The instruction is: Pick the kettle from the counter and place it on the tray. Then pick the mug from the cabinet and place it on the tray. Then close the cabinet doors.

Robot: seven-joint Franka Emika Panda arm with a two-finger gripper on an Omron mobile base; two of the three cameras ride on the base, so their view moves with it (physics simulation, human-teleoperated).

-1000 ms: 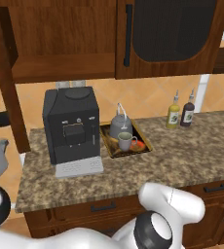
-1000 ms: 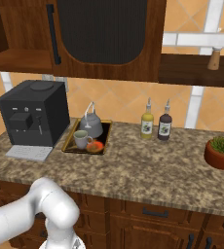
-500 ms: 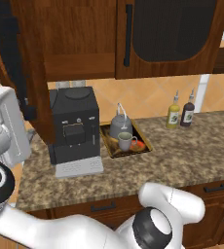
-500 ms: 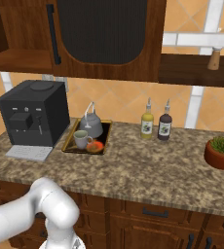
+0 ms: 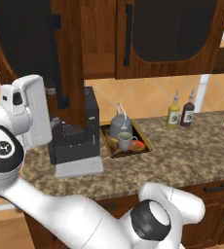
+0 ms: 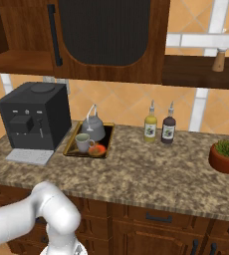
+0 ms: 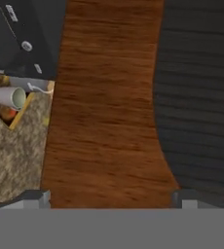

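Here, a black coffee machine (image 6: 34,117) stands on the counter (image 6: 151,172) at 9 o'clock from the tray (image 6: 74,139), just beside it. Two bottles (image 6: 159,124), one yellow and one dark, stand near the wall at 3 o'clock from the tray, apart from it. A potted plant (image 6: 227,155) sits at the counter's far right. Two wooden shakers (image 6: 228,59) stand on an open shelf at 1 o'clock from the bottles.

The arm rises at the left of the left base view, its hand (image 5: 30,112) held high against the left door (image 5: 33,53), which stands swung out in front of the coffee machine. In the hand view the door's wooden frame (image 7: 106,104) and black panel (image 7: 201,92) lie close ahead; the finger tips (image 7: 36,198) stand wide apart with nothing between them.

The kettle (image 6: 94,128) and mug (image 6: 83,143) both rest on the tray, mug at 7 o'clock from the kettle, beside an orange item (image 6: 97,149). The right door (image 6: 106,35) is closed. The wall is orange tile; dark drawers (image 6: 159,219) sit under the granite.
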